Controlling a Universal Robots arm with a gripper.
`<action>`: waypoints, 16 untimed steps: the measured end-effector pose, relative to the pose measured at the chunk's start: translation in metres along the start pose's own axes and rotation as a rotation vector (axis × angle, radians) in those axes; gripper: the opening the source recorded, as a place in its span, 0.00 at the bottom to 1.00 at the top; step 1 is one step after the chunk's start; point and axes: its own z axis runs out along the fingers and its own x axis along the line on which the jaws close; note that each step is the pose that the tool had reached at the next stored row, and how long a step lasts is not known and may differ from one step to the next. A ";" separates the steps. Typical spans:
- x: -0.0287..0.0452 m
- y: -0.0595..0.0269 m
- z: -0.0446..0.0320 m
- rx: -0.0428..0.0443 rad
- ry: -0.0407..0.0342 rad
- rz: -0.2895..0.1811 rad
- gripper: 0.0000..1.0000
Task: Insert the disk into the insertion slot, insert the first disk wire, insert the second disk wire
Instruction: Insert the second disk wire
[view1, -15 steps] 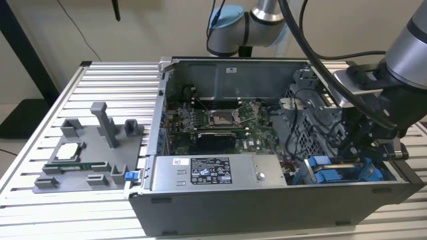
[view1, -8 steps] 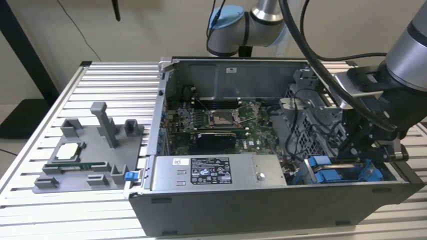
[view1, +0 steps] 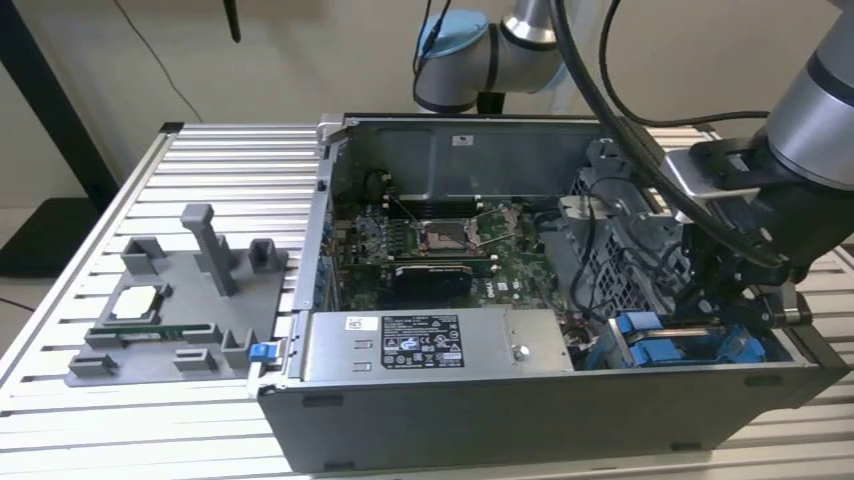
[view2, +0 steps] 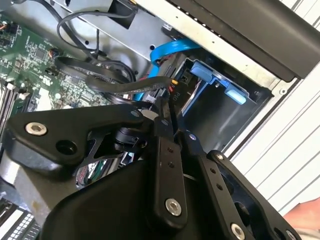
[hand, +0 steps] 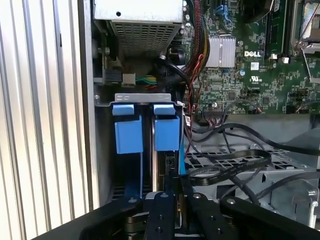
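I had the claw (hand: 172, 187) down in the insertion slot (view1: 687, 345) at 4 o'clock of the case, fingers nearly closed on a wire connector at the disk (hand: 162, 150). Step 2, I judged; seating wanted a straight push.

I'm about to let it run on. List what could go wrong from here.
1. The gripper is down in the slot among the blue tabs; a slightly skewed push might catch or bend them.
2. Loose black cables lie right beside the gripper and could be snagged or pinched.
3. The motherboard is close by; a sideways slip might strike it.
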 end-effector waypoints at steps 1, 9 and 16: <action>0.0001 0.0001 0.0014 0.0000 0.0005 0.000 0.00; -0.0011 -0.0006 -0.0092 -0.0003 -0.0141 0.002 1.00; -0.0034 -0.0019 -0.0273 -0.0004 -0.0172 0.002 1.00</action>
